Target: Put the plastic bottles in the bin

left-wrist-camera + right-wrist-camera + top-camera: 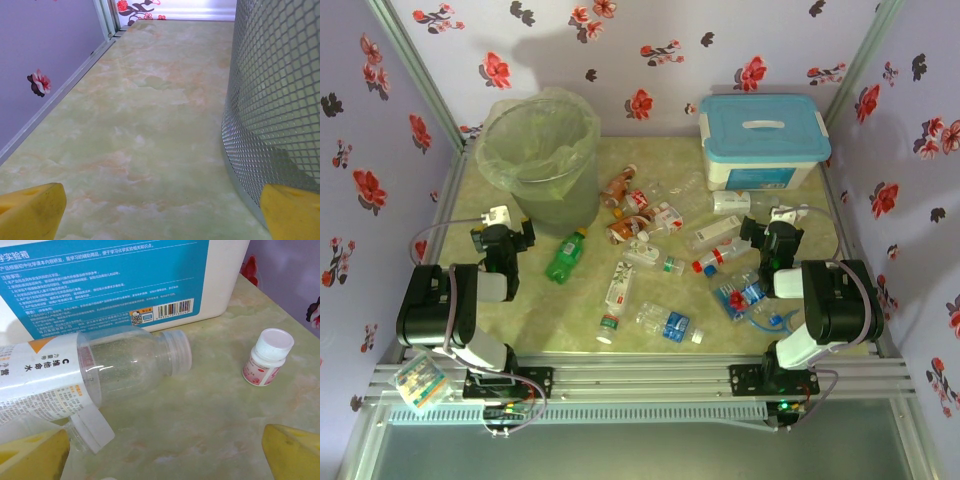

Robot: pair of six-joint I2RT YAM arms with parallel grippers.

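Observation:
Several plastic bottles lie scattered across the middle of the table, among them a green one (566,256), orange-brown ones (618,186) and clear ones with blue labels (669,324). The bin (540,160), lined with a clear bag, stands at the back left. My left gripper (503,232) is open just left of the bin's base, and its mesh wall (280,100) rises by the right fingertip (292,212). My right gripper (770,228) is open near the white box. Ahead of it lie a clear white-labelled bottle (115,365) and a small upright white-capped bottle (267,357). Nothing sits between either pair of fingers.
A white box with a light-blue lid (760,140) stands at the back right, its printed side (125,280) close ahead of the right gripper. Floral walls enclose the table on three sides. Bare tabletop (140,125) stretches ahead of the left gripper towards the wall rail.

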